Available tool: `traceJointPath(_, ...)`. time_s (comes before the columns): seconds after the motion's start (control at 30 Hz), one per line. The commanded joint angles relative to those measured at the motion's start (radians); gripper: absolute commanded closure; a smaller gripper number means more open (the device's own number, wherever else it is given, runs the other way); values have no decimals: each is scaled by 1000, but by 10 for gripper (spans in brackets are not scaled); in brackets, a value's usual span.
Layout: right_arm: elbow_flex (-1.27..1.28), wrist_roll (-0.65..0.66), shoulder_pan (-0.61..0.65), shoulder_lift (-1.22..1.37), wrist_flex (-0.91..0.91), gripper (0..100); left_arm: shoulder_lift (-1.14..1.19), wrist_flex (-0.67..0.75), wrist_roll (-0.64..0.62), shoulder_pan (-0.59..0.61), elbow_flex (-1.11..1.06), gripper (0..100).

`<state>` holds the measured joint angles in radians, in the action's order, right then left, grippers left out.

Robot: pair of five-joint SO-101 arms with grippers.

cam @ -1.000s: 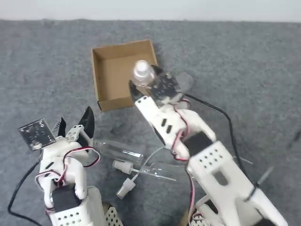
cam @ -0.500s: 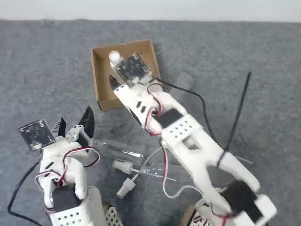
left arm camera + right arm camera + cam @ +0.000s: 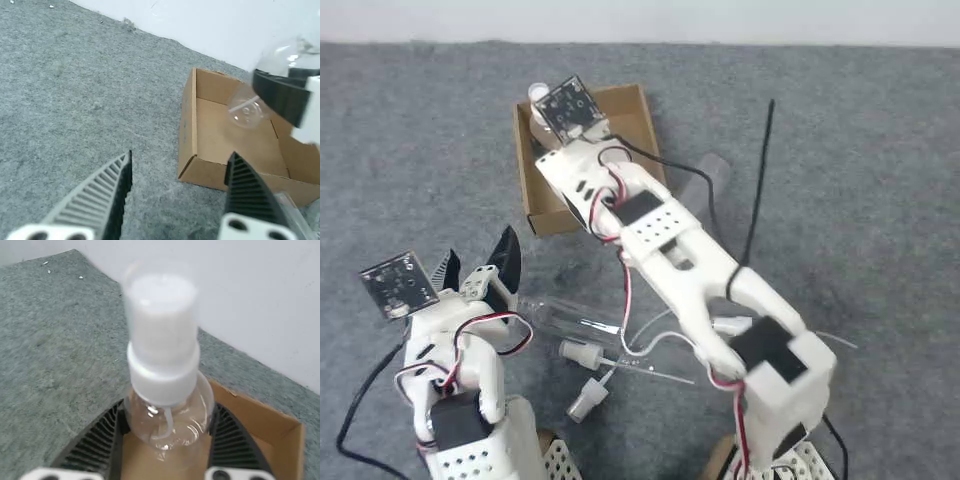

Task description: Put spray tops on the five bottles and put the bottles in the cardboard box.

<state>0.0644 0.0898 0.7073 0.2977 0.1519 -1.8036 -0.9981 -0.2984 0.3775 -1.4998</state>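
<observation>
High view: the right pincer [image 3: 542, 125] holds a capped bottle [image 3: 538, 93] above the cardboard box [image 3: 632, 118], toward the far edge of the surface [image 3: 840, 150].

Left wrist view: the left pincer [image 3: 177, 195] stands apart, empty.

Right wrist view: the jaws are clamped on the bottle. Next, I judge, it must be lowered inside and released.

Matt brown cardboard box [image 3: 625, 115], clear glossy plastic bottle [image 3: 167, 427], smooth white plastic spray top [image 3: 162, 340], rough grey felt-like table covering [image 3: 840, 150], ribbed matt black plastic fingers [image 3: 247, 185] on the left gripper [image 3: 180, 155], smooth white plastic arm shells [image 3: 670, 240]
</observation>
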Motion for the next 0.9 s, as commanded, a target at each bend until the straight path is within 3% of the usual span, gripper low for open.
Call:
traceJointPath(0.0, -180, -9, 5, 56, -16, 884, -20, 26, 9, 2, 10, 720)
traceJointPath(0.87, -884, -6, 1, 722, -13, 883, -20, 26, 9, 5, 10, 721)
